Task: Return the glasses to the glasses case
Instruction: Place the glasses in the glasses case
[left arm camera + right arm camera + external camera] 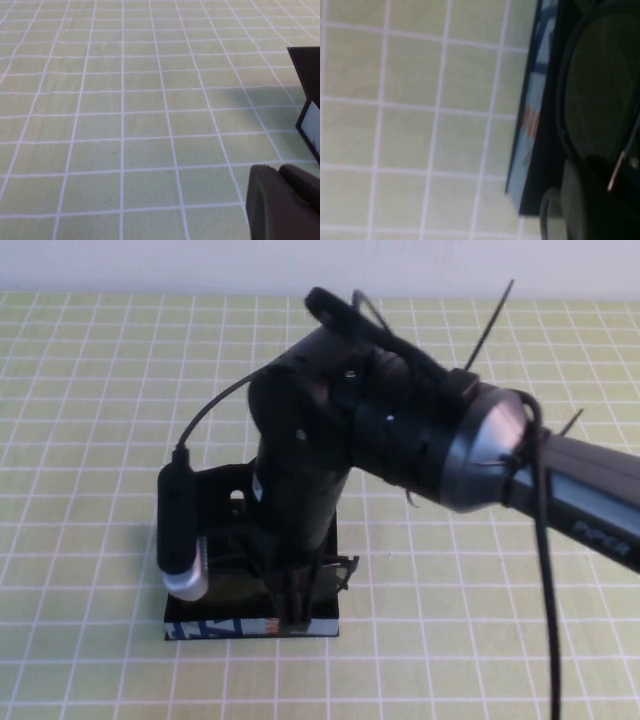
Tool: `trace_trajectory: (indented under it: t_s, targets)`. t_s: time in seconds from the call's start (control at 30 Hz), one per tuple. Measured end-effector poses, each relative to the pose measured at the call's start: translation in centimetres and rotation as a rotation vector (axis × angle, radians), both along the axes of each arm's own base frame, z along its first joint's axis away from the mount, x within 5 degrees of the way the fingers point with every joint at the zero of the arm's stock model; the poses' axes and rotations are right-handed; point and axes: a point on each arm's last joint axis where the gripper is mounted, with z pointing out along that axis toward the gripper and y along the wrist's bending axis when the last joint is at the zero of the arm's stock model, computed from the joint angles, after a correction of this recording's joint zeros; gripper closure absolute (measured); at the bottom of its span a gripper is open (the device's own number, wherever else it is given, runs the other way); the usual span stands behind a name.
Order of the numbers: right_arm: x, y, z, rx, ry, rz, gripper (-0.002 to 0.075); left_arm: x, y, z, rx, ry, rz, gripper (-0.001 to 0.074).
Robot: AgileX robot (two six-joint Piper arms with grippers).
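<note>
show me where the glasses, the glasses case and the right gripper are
glasses (600, 100), right wrist view, on a lens.
glasses case (225, 628), high view, on its blue-grey front edge.
right gripper (292, 612), high view, at its fingertips, shut on the glasses over the case.

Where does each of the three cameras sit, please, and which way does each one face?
High view: raised on the robot's side, angled down at the right claw, shut on the glasses over the glasses case.
Left wrist view: on the left arm, facing the checked mat; a corner of the left claw shows.
Right wrist view: on the right arm, close above the case's blue-grey edge.
All share the mat.
</note>
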Motion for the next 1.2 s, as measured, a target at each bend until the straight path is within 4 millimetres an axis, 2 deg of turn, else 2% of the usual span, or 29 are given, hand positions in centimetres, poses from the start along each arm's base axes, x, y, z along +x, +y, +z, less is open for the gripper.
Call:
trace_trajectory:
  t_s: [0.13,0.3,1.2]
  targets:
    - [1.2,2.1,-1.8,-0.017,-0.007,0.008,0.0711,0.0,0.0,0.0,0.0,0.0,0.0,0.0739]
    - [2.0,2.9,-3.9,-0.062,0.0,-0.003,0.0711,0.0,0.0,0.0,0.0,0.0,0.0,0.0739]
    - [2.4,3.6,-6.4,-0.094,0.043,-0.049,0.0713,0.0,0.0,0.0,0.0,0.0,0.0,0.0739]
